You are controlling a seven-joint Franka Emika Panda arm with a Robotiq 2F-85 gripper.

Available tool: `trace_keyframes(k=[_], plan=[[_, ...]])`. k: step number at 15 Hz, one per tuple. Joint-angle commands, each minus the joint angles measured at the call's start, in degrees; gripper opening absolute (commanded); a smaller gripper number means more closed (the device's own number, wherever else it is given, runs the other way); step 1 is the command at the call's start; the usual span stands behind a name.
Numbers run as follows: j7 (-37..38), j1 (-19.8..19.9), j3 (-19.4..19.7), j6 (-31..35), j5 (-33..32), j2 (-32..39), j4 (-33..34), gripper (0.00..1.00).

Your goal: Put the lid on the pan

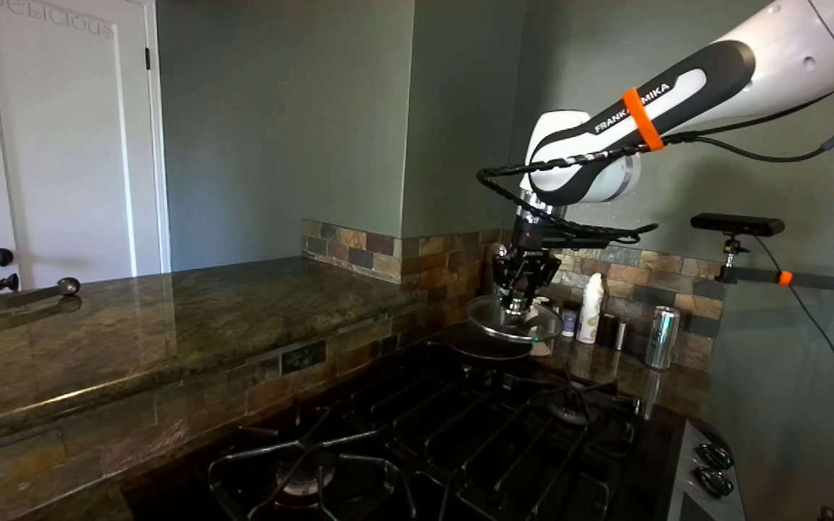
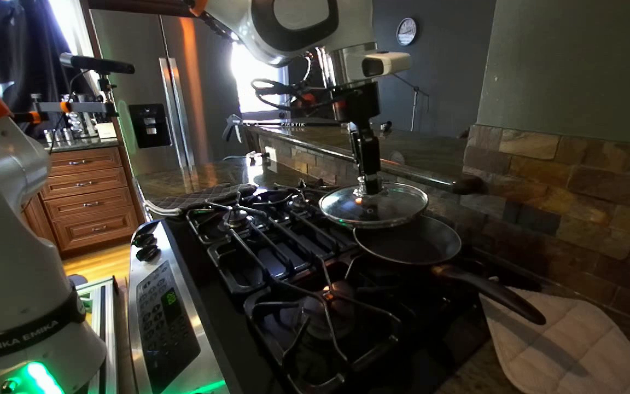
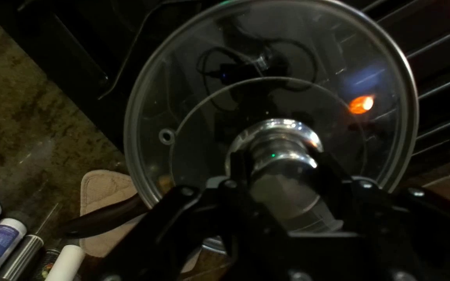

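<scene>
Lid (image 2: 376,210): aloft, roughly level; in an exterior view it sits left of the pan (image 2: 410,243), hiding its far-left edge.
Pan: on stove (image 2: 233,323), handle (image 2: 495,290) running right and near.
Lid-to-pan: near-far offset hard to judge, lid being raised; move should go right, then down.
Gripper (image 3: 282,160): points down, jaws clamped on lid's knob (image 3: 281,142).
Arm (image 2: 348,24): reaches in from left, wrist vertical.
</scene>
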State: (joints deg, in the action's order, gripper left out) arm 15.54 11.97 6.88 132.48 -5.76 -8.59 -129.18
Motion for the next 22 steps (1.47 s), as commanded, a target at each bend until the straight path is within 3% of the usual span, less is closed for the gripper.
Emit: trace_keyframes(k=[1,9,22], plan=[[2.1,-0.3,0.8,-0.1,1.3,5.6,6.1,0.23],[2.9,-0.9,1.8,2.1,6.0,12.2,10.8,0.23],[2.3,-0.7,2.3,4.5,10.2,15.5,11.2,0.23]])
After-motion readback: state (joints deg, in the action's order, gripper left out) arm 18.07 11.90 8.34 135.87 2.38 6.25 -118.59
